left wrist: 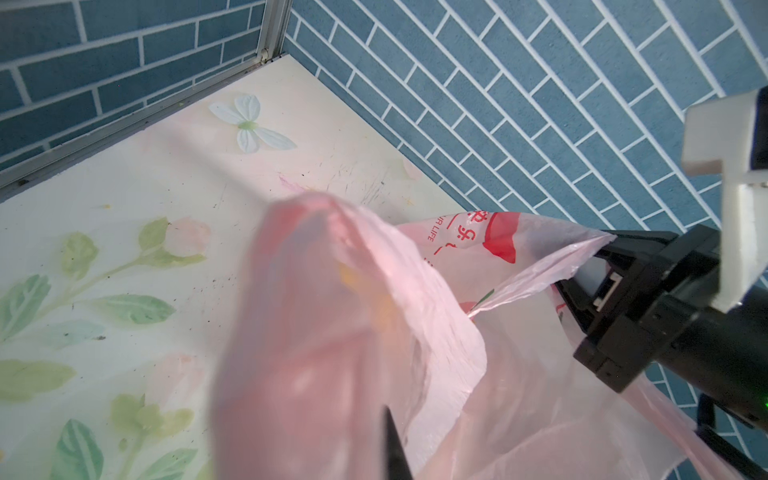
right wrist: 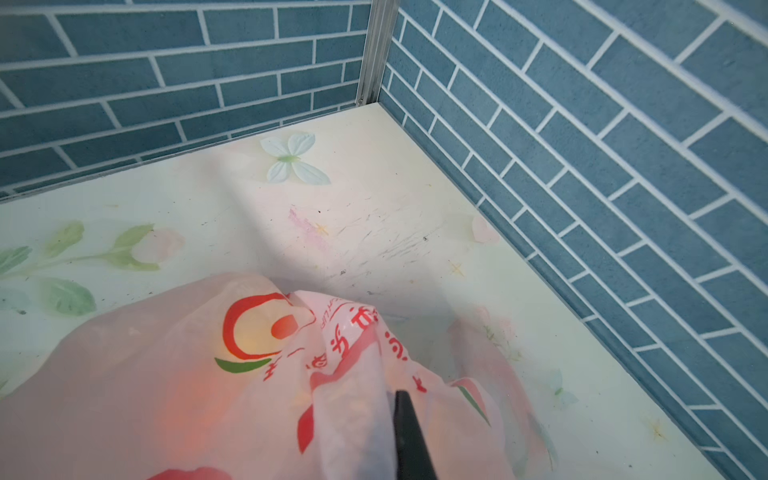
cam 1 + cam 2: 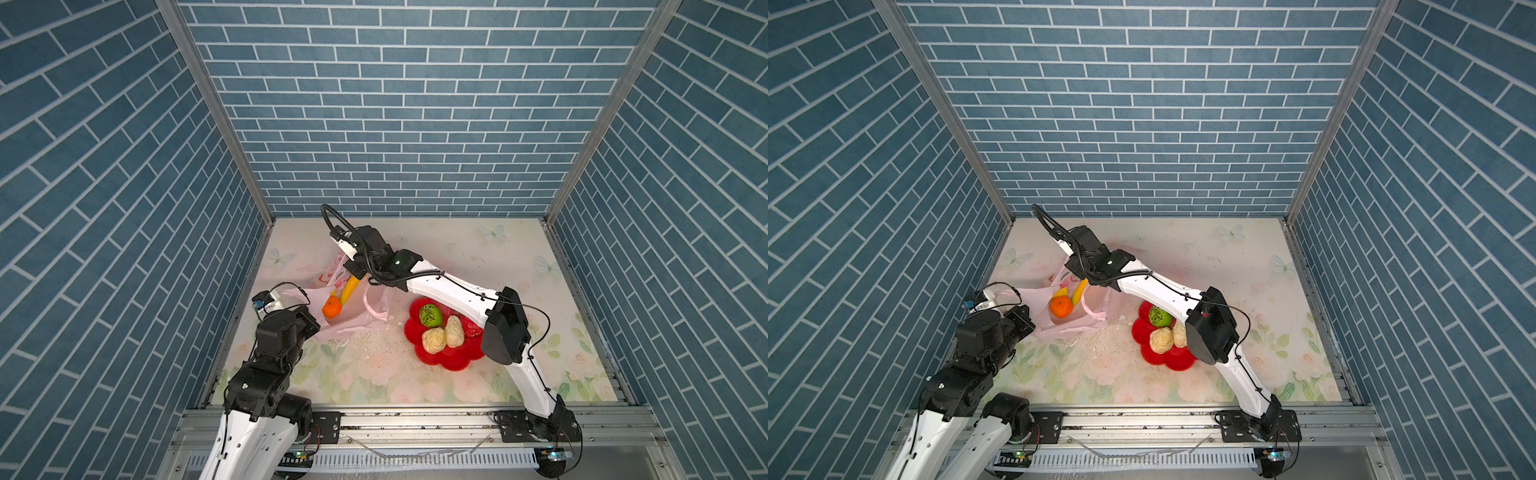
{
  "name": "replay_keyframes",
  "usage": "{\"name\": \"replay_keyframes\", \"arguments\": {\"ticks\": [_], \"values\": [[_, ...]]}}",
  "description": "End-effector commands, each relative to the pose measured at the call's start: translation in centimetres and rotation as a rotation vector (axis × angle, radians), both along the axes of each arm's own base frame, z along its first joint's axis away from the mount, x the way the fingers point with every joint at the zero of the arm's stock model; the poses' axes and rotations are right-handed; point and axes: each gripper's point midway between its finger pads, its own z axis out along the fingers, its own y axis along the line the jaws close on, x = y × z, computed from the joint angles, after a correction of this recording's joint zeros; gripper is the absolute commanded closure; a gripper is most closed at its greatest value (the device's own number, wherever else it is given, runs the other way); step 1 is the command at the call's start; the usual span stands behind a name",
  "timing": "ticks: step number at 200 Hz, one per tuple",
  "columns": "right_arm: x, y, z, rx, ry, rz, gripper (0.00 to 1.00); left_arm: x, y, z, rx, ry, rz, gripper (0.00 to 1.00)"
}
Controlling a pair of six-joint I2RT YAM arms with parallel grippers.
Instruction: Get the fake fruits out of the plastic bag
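Spreading the mouth of the plastic bag (image 3: 345,327), left of the red bowl (image 3: 453,366) and just beside it. Grips the film on the bag's far-from-bowl side with the left gripper (image 3: 312,321), clamped tight on it. Pinches the bag's rim with the right gripper (image 1: 590,266), likewise clamped on thin film, reaching across from above the bowl.

Reads as the opening step, roughly midway through the task. Counts a green fruit (image 3: 430,314) and two cream bumpy fruits (image 3: 434,340) already in the bowl. Leaves an orange fruit (image 3: 331,308) and a banana (image 3: 349,291) in the open mouth, well left of the bowl. Cannot tell about any others under the film.

Calls next for freeing one gripper, probably the right, while propping the mouth with the other. Then reaching in for the banana or the orange fruit and carrying it over to the bowl.

Likely trouble: snagging the loose handle loop (image 3: 376,305) between bag and bowl, dragging clingy film out with a fruit, or nudging the round one deeper. Also crowding at the bowl's right edge from the right arm's elbow (image 3: 505,328), hiding part of the rim.
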Motion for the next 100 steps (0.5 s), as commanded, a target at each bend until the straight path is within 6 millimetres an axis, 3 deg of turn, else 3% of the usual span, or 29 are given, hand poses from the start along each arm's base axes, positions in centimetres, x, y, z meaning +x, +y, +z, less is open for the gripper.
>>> {"name": "replay_keyframes", "arguments": {"ticks": [1,100], "values": [[-1.8,0.2,2.8,0.013,-0.073,0.066,1.0,0.1,0.1,-0.7,0.006,-0.007,0.01,0.96],[-5.4,0.2,6.7,0.053,-0.205,0.111,1.0,-0.7,1.2,-5.9,-0.014,0.062,0.083,0.93]]}}
